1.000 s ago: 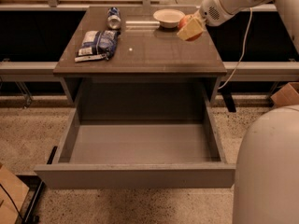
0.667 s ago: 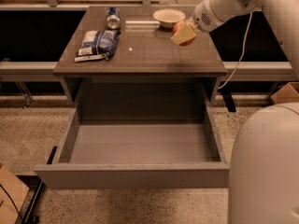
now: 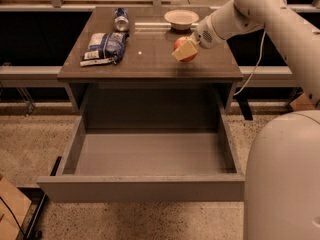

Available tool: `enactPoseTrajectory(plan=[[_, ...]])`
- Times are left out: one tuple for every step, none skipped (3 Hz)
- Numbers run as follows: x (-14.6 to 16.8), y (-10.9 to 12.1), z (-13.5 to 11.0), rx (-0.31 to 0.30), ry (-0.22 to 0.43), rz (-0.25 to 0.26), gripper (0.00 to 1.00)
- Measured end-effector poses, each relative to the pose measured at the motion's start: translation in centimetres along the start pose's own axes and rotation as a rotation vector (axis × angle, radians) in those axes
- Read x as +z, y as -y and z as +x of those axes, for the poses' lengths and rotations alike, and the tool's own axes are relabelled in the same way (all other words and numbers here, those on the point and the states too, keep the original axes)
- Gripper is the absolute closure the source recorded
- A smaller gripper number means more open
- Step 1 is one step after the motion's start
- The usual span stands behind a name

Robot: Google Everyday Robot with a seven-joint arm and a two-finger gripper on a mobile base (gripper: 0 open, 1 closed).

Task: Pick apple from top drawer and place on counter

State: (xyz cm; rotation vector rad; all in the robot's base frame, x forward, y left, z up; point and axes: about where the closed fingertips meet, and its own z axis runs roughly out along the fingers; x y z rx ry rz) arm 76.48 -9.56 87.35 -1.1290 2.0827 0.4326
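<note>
The red apple [image 3: 186,51] is between the pale fingers [image 3: 182,49] of my gripper [image 3: 184,49], low over the right part of the brown counter [image 3: 150,59]; I cannot tell whether it touches the surface. The gripper is opening around the apple. My white arm reaches in from the upper right. The top drawer [image 3: 145,186] is pulled wide open below the counter, and its grey inside holds nothing that I can see.
A pale shallow bowl [image 3: 181,18] stands at the back of the counter. A blue can [image 3: 120,19] lies at the back left, and a blue-and-white snack bag [image 3: 104,48] lies on the left. My white base [image 3: 282,179] fills the lower right.
My gripper has carried the apple left and down, from near the counter's right back edge toward its middle right, closer to the surface.
</note>
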Motion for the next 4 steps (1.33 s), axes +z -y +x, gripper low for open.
enactPoseTrajectory(plan=[[0.38, -0.68, 0.11, -0.012, 0.007, -0.021, 0.27], [0.73, -0.76, 0.14, -0.011, 0.004, -0.024, 0.04], [0.9, -0.83, 0.16, -0.011, 0.003, -0.027, 0.0], [0.9, -0.83, 0.16, -0.011, 0.003, -0.027, 0.0]])
